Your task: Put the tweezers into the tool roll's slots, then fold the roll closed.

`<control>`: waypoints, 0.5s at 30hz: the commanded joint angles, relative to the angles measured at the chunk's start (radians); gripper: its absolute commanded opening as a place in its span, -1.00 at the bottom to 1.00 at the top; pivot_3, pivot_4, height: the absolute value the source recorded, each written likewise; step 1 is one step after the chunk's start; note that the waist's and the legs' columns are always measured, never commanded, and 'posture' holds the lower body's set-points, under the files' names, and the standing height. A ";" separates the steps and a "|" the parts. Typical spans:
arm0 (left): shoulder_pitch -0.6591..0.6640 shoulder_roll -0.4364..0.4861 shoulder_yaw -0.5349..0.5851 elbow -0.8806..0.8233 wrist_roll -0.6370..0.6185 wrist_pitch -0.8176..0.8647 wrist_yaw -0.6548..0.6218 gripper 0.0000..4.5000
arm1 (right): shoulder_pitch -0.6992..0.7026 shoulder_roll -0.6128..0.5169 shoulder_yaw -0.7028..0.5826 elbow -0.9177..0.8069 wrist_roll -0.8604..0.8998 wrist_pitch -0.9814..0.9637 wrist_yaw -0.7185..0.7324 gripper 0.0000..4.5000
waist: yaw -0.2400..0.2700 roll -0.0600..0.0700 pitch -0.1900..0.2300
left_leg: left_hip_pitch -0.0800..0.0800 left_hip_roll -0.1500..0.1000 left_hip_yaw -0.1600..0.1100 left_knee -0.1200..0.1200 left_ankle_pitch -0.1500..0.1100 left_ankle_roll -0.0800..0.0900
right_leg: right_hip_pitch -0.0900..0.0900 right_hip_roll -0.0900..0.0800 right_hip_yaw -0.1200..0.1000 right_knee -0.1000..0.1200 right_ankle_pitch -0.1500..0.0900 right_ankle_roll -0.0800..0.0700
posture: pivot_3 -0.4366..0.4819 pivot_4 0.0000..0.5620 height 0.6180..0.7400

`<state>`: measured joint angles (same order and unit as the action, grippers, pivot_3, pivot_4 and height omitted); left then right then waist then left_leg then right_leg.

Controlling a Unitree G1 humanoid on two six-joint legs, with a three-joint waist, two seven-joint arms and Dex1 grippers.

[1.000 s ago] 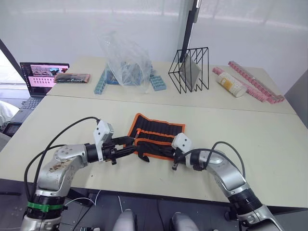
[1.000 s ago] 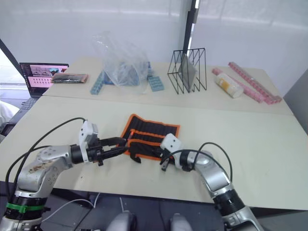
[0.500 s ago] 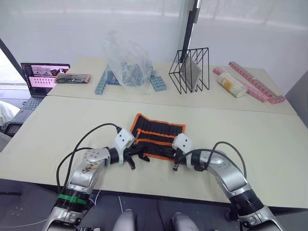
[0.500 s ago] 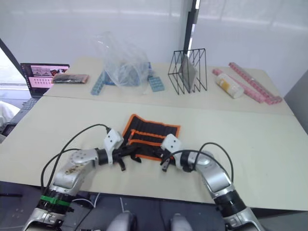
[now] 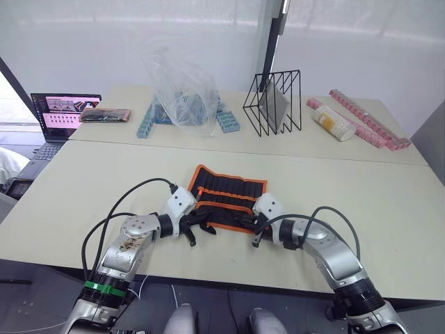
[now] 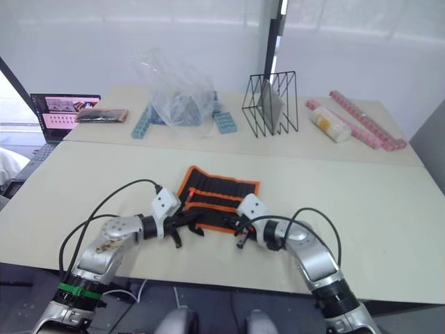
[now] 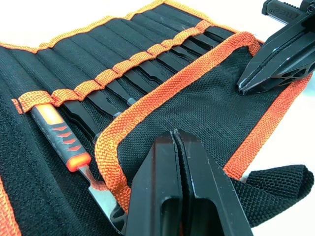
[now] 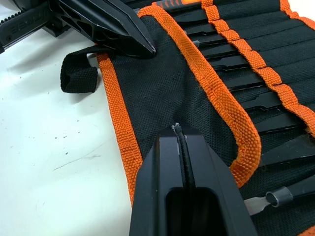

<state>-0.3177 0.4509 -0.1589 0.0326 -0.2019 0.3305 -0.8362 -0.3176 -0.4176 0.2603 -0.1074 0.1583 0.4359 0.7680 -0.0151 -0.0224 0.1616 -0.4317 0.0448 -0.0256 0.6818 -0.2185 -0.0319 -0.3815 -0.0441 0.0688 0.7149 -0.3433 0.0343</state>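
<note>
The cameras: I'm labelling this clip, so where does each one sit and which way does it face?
Left and right eye views: on the head, looking forward and down over the table; both arms show, left gripper and right gripper at the tool roll.
Left wrist view: along the shut left gripper onto the roll's flap.
Right wrist view: along the shut right gripper onto the same flap.
Shared: each wrist view shows the other gripper.

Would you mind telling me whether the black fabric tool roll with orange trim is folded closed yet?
Not yet: the black fabric tool roll with orange trim lies mostly spread, slots exposed; only its near flap is folded over.
</note>
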 commanded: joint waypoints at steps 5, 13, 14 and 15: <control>0.023 0.008 -0.038 0.017 0.023 0.042 -0.008 -0.96 | 0.018 0.008 -0.030 -0.067 0.032 0.020 -0.017 -1.00 | 0.000 0.000 0.000 | 0.000 0.000 0.000 0.000 0.000 0.000 | 0.000 0.000 0.000 0.000 0.000 0.000 | -0.05 -0.47 0.16; 0.018 0.010 -0.040 0.005 0.019 0.048 -0.016 -0.96 | 0.024 0.013 -0.055 -0.165 0.055 0.024 -0.042 -1.00 | 0.000 0.000 0.000 | 0.000 0.000 0.000 -0.001 0.000 0.000 | 0.000 0.000 0.000 -0.001 0.000 0.000 | -0.05 -0.47 0.16; 0.017 0.009 -0.040 0.003 0.019 0.050 -0.015 -0.96 | 0.024 0.010 -0.049 -0.176 0.059 0.025 -0.033 -1.00 | 0.000 0.000 0.000 | 0.000 0.000 0.000 -0.001 0.000 0.000 | 0.000 0.000 0.000 -0.001 0.000 0.000 | -0.05 -0.47 0.16; 0.016 0.008 -0.041 0.000 0.019 0.053 -0.013 -0.96 | 0.024 0.010 -0.039 -0.189 0.063 0.025 -0.025 -1.00 | 0.000 0.000 0.000 | 0.000 0.000 0.000 -0.001 0.000 0.000 | 0.000 0.000 0.000 -0.001 0.000 0.000 | -0.05 -0.47 0.16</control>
<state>-0.3206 0.4543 -0.1603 0.0201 -0.2014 0.3503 -0.8373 -0.2917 -0.4050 0.2224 -0.2402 0.2011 0.4657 0.7309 -0.0151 -0.0224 0.1617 -0.4317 0.0449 -0.0256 0.6809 -0.2185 -0.0319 -0.3816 -0.0440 0.0689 0.7135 -0.3433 0.0343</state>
